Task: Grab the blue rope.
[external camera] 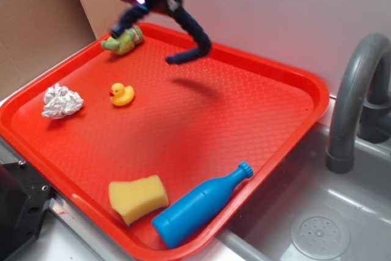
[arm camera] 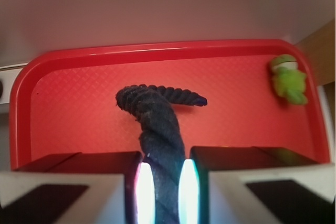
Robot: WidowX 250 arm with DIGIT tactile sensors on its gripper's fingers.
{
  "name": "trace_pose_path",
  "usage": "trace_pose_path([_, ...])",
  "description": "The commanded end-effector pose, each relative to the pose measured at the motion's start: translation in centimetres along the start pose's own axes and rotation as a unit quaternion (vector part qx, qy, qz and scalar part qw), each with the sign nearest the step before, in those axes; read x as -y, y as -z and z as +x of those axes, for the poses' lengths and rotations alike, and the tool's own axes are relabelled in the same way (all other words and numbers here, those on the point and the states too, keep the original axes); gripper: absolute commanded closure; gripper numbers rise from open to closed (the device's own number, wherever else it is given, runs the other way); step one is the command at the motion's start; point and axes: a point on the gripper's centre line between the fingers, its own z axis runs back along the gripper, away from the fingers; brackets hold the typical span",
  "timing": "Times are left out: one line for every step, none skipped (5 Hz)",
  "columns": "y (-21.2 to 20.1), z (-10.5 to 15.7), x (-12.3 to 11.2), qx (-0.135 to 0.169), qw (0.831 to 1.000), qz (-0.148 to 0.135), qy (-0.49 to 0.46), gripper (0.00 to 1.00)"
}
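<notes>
Blue rope [external camera: 194, 40]: thick dark navy braid, floppy, clamped between the pincer [arm camera: 163, 192] pads and hanging in the air above the far part of the red tray [external camera: 287, 126]. One end curls down and sideways, its shadow falls on the tray below. Wrist view: rope runs up between the two glowing pads, twisted strands clear.

Tray is red plastic with a diamond-textured floor and raised rim. On it: green plush toy [external camera: 124, 41] near the far corner, yellow rubber duck [external camera: 121, 95], crumpled foil ball [external camera: 61, 101], yellow sponge [external camera: 138, 198] just beside a bright blue plastic bottle [external camera: 201, 206] lying on its side. Grey sink [external camera: 317, 224] and faucet [external camera: 357, 102] beside tray. No readable writing.
</notes>
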Motion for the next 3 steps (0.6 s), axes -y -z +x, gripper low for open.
trace_pose_path([-6.5, -0.3, -3.7, 0.032, 0.999, -0.031, -0.004, 1.0])
trace_pose_path([-8.0, -1.4, -4.0, 0.034, 0.999, -0.041, 0.01, 1.0])
trace_pose_path([-8.6, -2.4, -4.5, 0.018, 0.998, -0.062, 0.005, 1.0])
